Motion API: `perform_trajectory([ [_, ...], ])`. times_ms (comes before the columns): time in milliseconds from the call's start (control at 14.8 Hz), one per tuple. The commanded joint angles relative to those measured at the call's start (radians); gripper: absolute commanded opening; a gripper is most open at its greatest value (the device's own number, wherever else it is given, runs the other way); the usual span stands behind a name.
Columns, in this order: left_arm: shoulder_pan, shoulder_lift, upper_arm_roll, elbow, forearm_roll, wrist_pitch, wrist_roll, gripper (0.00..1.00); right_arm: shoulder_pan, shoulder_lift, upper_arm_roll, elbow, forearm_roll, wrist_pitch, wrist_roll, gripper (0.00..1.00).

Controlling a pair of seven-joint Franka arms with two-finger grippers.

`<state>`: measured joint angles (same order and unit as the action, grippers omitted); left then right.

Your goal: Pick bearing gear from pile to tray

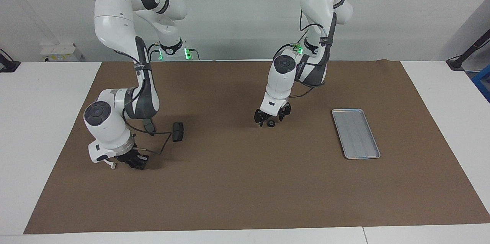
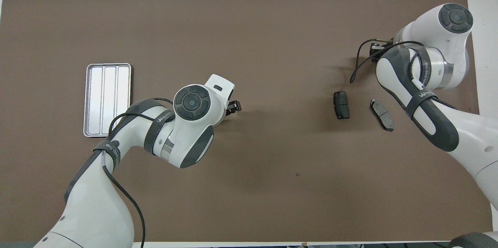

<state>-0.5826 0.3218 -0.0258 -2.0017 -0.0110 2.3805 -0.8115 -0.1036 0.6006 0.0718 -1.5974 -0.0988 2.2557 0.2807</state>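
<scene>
While its jaws stand released and empty, the left end effector [image 1: 270,118] hangs low over the middle of the counter. A small black round piece [image 1: 271,123], judged to be the bearing gear, lies on the brown mat [image 1: 237,182] right under the fingertips. Being round, it has no long axis to align with. The tray [image 1: 356,133] sits well apart, toward the left arm's end. The right end effector [image 1: 134,162] is down near a brake pad [image 1: 177,131], and its state cannot be told.
</scene>
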Motion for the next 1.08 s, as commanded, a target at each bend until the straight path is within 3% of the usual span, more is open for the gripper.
perform_trajectory([
  [0, -0.017, -0.033, 0.015, -0.052, 0.022, 0.022, -0.023, 1.00, -0.019, 0.011, 0.010, 0.001, -0.004, -0.015, 0.011, 0.00],
  [270, -0.016, -0.035, 0.015, -0.065, 0.022, 0.025, -0.015, 1.00, -0.019, 0.008, 0.010, 0.022, -0.006, -0.059, 0.008, 0.00],
  [473, -0.014, -0.035, 0.017, -0.066, 0.022, 0.045, -0.009, 1.00, -0.005, -0.024, 0.013, 0.106, -0.018, -0.232, -0.001, 0.00],
  [608, -0.016, -0.035, 0.015, -0.071, 0.022, 0.049, -0.011, 0.94, 0.004, -0.077, 0.014, 0.117, -0.021, -0.318, -0.027, 0.00],
  [810, -0.016, -0.035, 0.017, -0.072, 0.022, 0.052, -0.012, 0.56, 0.015, -0.166, 0.016, 0.137, -0.028, -0.448, -0.087, 0.00],
  [946, -0.017, -0.033, 0.015, -0.072, 0.022, 0.059, -0.011, 0.47, 0.039, -0.199, 0.017, 0.200, -0.053, -0.587, -0.098, 0.00],
  [1013, -0.017, -0.033, 0.015, -0.072, 0.022, 0.060, -0.012, 0.38, 0.057, -0.215, 0.017, 0.239, -0.056, -0.654, -0.100, 0.00],
])
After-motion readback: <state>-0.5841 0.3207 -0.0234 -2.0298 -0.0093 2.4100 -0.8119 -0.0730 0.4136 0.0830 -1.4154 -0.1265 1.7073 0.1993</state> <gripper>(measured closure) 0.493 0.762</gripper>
